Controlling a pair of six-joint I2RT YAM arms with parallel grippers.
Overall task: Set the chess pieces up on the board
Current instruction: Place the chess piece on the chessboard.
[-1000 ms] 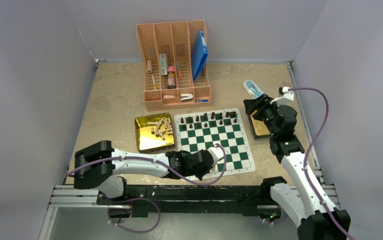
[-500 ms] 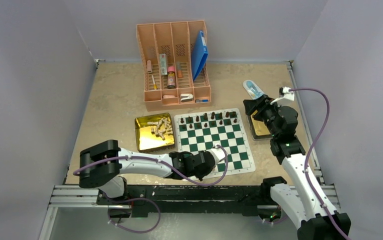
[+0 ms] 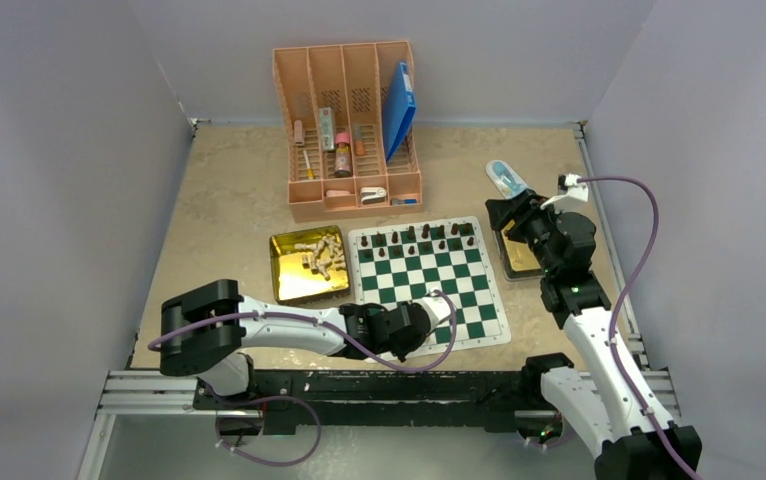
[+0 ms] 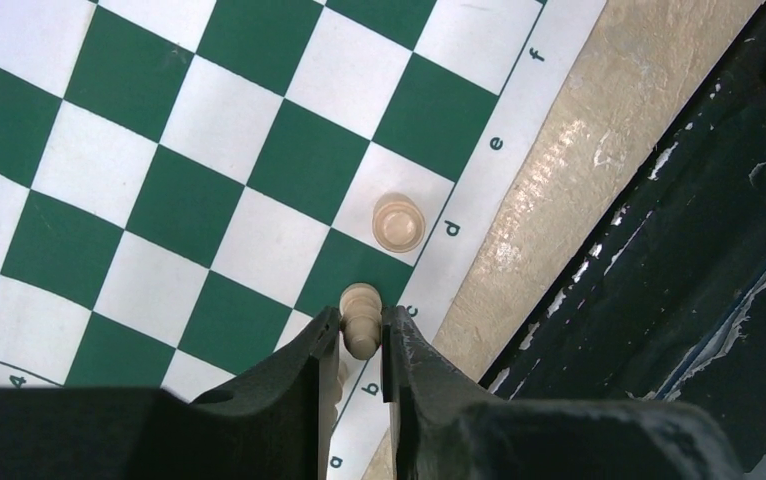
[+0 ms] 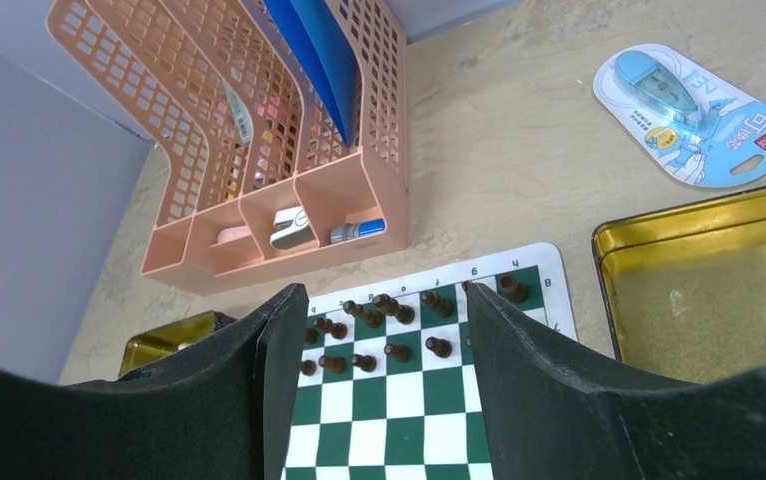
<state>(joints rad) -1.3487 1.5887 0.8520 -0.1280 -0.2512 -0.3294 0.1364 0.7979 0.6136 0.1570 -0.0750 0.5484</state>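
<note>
Pale piece: I see it upright right between the fingertips of my left gripper, on the green edge square by the letter c.
Left fingers: nearly closed, one on each flank of that piece. I cannot tell whether they press it or only stand beside it.
Second pale piece: just past those fingertips, apart from the first, upright on the white square by the letter d.
Board: flat under the left fingers, its lettered border running past the tips.
Dark pieces: two rows along the board's far edge, framed between the fingers of my right gripper.
Right fingers: spread wide, nothing between them.
Right tin: gold, just outside the right-hand finger.
Left tin: outside the other finger, beside the board, with loose pale pieces heaped in it.
Pink organiser: beyond the right fingertips, behind the board.
</note>
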